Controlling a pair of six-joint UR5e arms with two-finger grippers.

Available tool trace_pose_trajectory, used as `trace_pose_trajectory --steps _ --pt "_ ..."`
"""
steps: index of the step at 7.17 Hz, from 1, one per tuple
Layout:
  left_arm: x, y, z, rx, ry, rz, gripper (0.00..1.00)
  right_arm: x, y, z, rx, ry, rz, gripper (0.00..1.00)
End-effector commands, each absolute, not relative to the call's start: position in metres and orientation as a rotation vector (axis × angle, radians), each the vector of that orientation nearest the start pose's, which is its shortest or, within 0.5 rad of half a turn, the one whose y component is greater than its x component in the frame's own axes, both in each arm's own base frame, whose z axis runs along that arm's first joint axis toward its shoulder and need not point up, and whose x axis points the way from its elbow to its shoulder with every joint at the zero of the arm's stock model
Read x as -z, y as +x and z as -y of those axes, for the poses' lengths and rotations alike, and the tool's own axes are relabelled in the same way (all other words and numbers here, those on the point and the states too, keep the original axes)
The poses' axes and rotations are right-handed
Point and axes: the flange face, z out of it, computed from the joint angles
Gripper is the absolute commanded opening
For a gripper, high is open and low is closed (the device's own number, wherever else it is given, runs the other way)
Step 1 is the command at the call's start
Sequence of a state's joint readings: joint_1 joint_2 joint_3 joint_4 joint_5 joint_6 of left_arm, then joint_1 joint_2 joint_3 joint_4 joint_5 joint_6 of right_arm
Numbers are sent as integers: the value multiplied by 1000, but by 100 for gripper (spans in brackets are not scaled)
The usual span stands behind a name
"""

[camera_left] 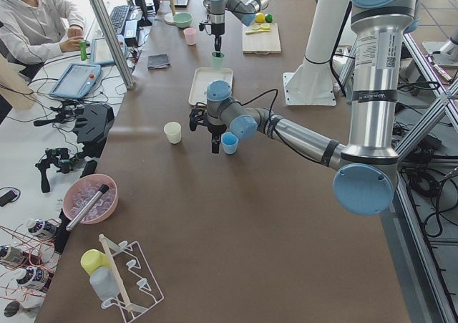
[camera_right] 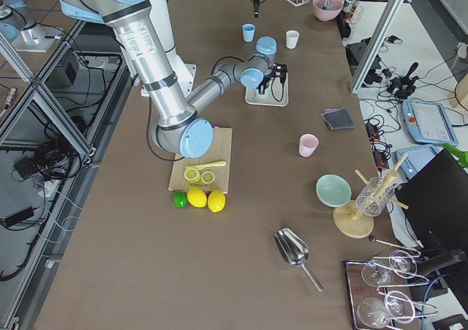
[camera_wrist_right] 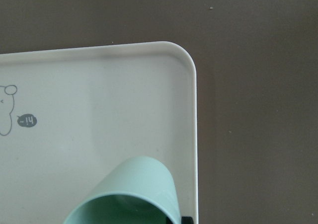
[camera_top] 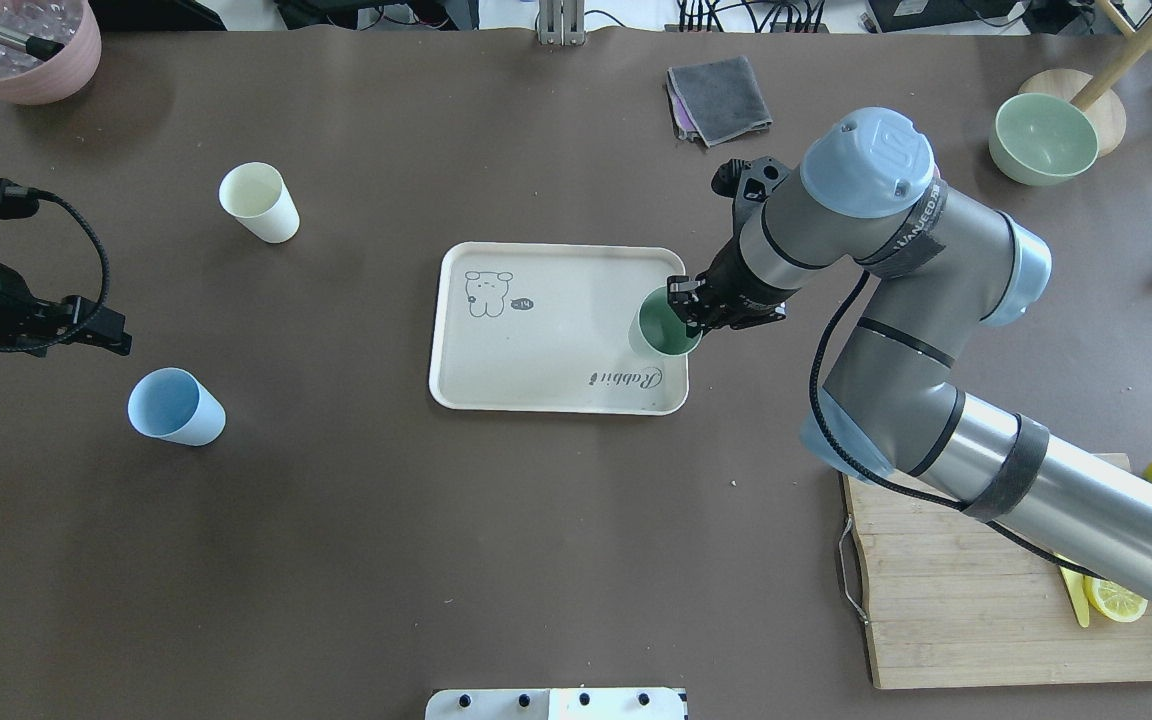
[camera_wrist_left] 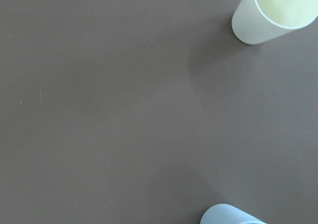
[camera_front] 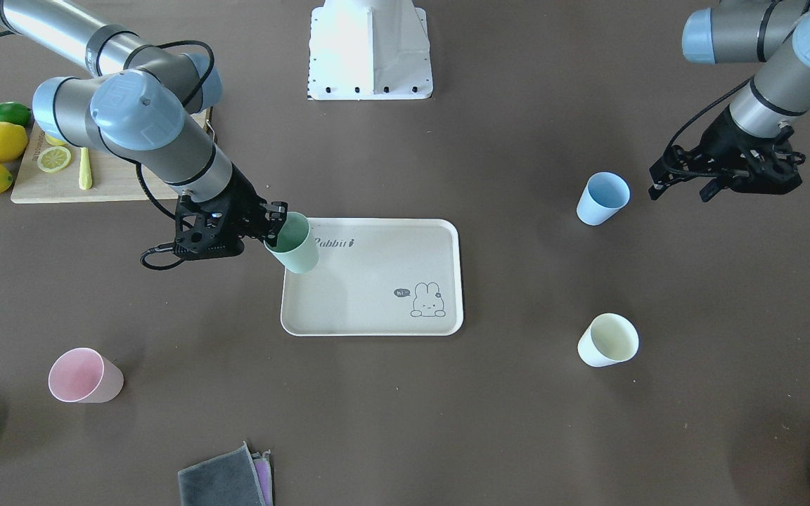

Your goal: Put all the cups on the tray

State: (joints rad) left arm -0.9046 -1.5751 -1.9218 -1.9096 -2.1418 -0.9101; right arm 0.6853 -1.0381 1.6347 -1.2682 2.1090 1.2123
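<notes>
My right gripper (camera_front: 277, 223) (camera_top: 686, 305) is shut on the rim of the sage green cup (camera_front: 294, 246) (camera_top: 666, 325) (camera_wrist_right: 129, 194). It holds the cup tilted over one short end of the beige Rabbit tray (camera_front: 377, 281) (camera_top: 546, 330) (camera_wrist_right: 99, 110). I cannot tell if the cup's base touches the tray. My left gripper (camera_front: 683, 188) (camera_top: 106, 335) looks open and empty, beside the light blue cup (camera_front: 602, 198) (camera_top: 174, 405) (camera_wrist_left: 228, 215). The cream cup (camera_front: 609, 340) (camera_top: 258, 202) (camera_wrist_left: 276, 13) and the pink cup (camera_front: 84, 376) (camera_right: 308, 145) stand upright on the table.
A wooden cutting board (camera_front: 110, 183) (camera_top: 956, 600) with lemons lies on my right side. A sage bowl (camera_top: 1041, 138), a mauve pot (camera_top: 21, 50) and a folded grey cloth (camera_top: 721, 98) sit along the far edge. The white robot base (camera_front: 370, 49) stands behind the tray.
</notes>
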Motion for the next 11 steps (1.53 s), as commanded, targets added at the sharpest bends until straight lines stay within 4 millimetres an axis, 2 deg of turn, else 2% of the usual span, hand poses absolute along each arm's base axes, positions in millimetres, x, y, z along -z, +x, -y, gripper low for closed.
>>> trace_pose_trajectory --steps 1,2,3,4,5,6,7,8,9,10,11 --pt "-450 283 426 11 76 -843 97 -284 -473 484 -63 7 1000 99" --pt "-459 298 417 -11 64 -820 97 -269 -474 487 -70 32 1012 100" --pt "-471 313 410 -31 51 -796 82 -262 -467 494 -80 45 1021 100" --pt "-472 315 408 -30 44 -796 45 -261 -460 500 -89 52 1024 100" --pt "-470 316 406 -18 30 -804 1 -259 -457 501 -96 52 1027 100" --pt "-462 319 409 -16 35 -816 0 -258 -452 506 -109 53 1029 100" --pt "-442 323 411 -27 41 -854 0 -260 -447 510 -117 55 1027 100" --pt "-416 328 418 -25 9 -912 0 -260 -437 518 -133 59 1024 100" --pt "-369 329 447 6 3 -945 0 -265 -422 530 -154 66 1017 100" --pt "-289 350 478 31 -8 -933 0 -274 -399 545 -172 47 1019 100" --pt "-231 371 498 44 -22 -913 0 -291 -378 556 -183 42 1007 100"
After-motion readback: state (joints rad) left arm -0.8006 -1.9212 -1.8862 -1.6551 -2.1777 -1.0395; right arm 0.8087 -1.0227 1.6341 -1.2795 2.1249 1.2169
